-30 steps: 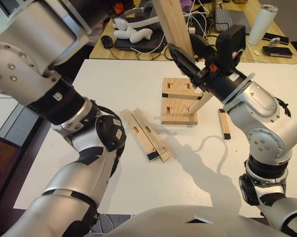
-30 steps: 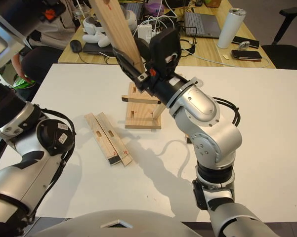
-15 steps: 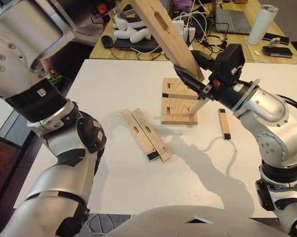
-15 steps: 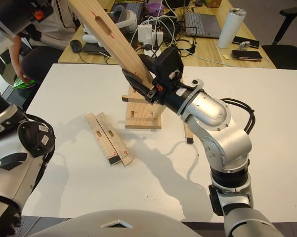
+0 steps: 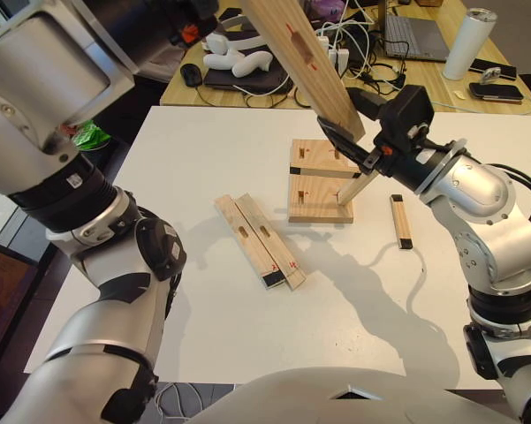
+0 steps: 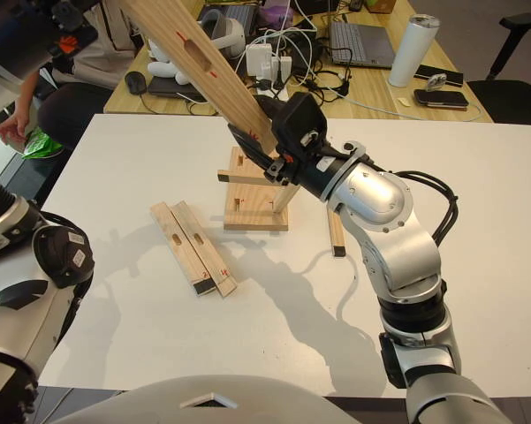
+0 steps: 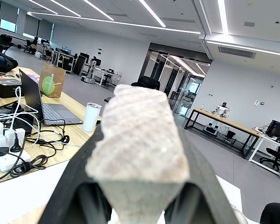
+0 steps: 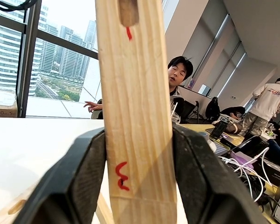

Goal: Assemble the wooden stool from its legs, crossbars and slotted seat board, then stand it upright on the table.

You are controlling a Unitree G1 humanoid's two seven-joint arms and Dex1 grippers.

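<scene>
Pale wood parts lie on a white table (image 5: 203,150), and each is placed here by reference to the slotted seat board (image 5: 321,181), which lies flat near the table's middle.

Left of the seat board and slightly nearer the robot, two loose legs (image 5: 261,240) lie side by side, touching, each with an oblong slot in its upper face and only the left one with a dark tip at its near end.

High above the table, up and left of the seat board, the left gripper (image 7: 139,196) holds the upper end of a long leg (image 5: 305,53). The jaws are pinching the wood from both sides. This leg slants down to the right and carries an oblong slot and red marks. Its lower end hangs well above the seat board, where the right gripper (image 8: 140,186) pinches it, one finger flat on each face.

A slim wooden piece (image 5: 358,184) rises at a slant from the seat board's right edge. It cannot be told whether it sits in a slot.

Right of the seat board, apart from it, a short crossbar (image 5: 401,221) with a dark near end lies flat.
</scene>
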